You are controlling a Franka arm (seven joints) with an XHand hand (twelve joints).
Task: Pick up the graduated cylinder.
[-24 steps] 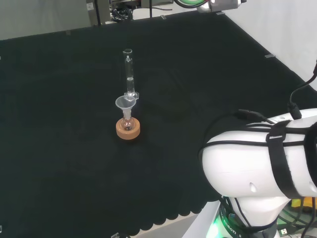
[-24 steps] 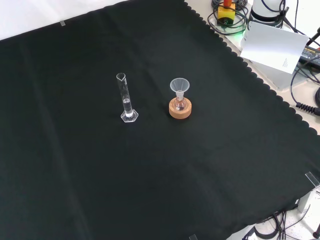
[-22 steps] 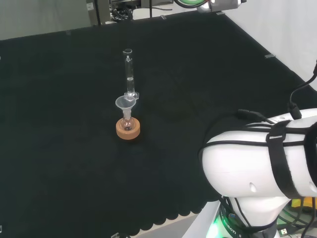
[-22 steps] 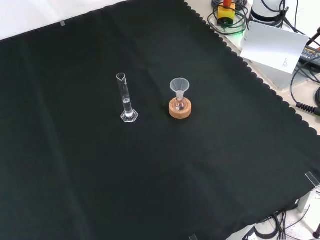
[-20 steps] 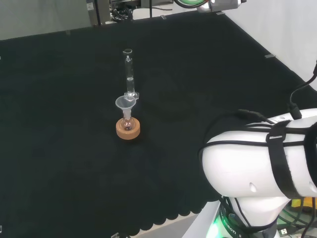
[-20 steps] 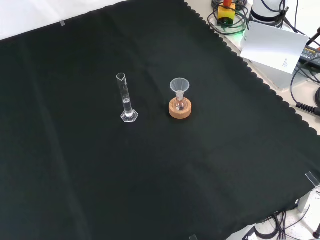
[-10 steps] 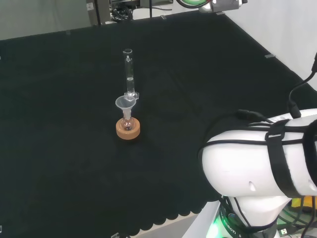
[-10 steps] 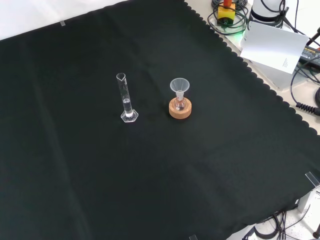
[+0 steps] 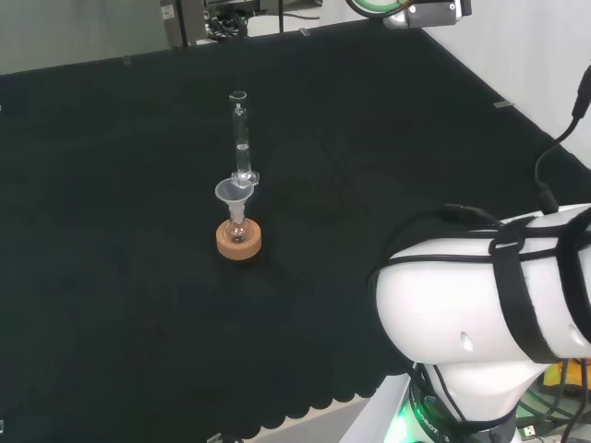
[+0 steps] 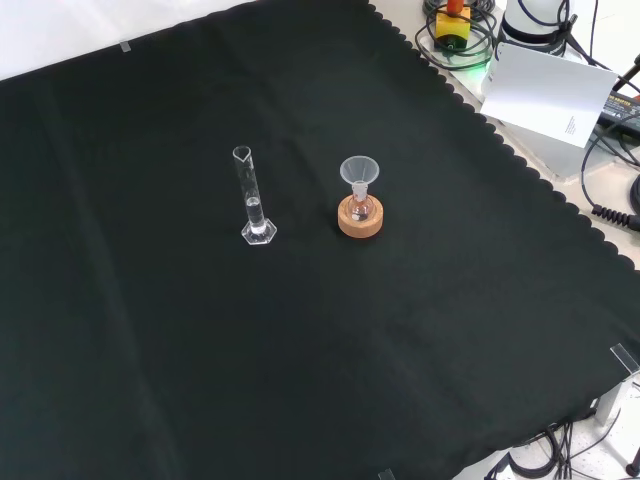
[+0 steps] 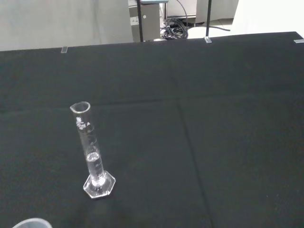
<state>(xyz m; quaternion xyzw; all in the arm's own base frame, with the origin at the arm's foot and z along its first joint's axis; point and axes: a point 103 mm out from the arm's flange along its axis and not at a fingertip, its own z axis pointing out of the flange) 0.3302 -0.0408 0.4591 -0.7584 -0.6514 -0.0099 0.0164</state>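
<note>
Tall cylinder, close neighbour: we risk a knock-over.

The graduated cylinder [image 10: 252, 198] stands upright just beside the funnel [image 10: 359, 171] on its cork ring [image 10: 360, 220]; we cannot tell the hand's state, and a careless approach could topple either.

Lying flat and creased as black cloth [image 10: 320, 380], ending in a scalloped edge [image 10: 520, 165]; rising beyond as a grey wall [image 11: 47, 21] and a white wall [image 9: 531, 46]; trailing black cables [image 10: 612, 215] beside a white card [image 10: 545, 95].
</note>
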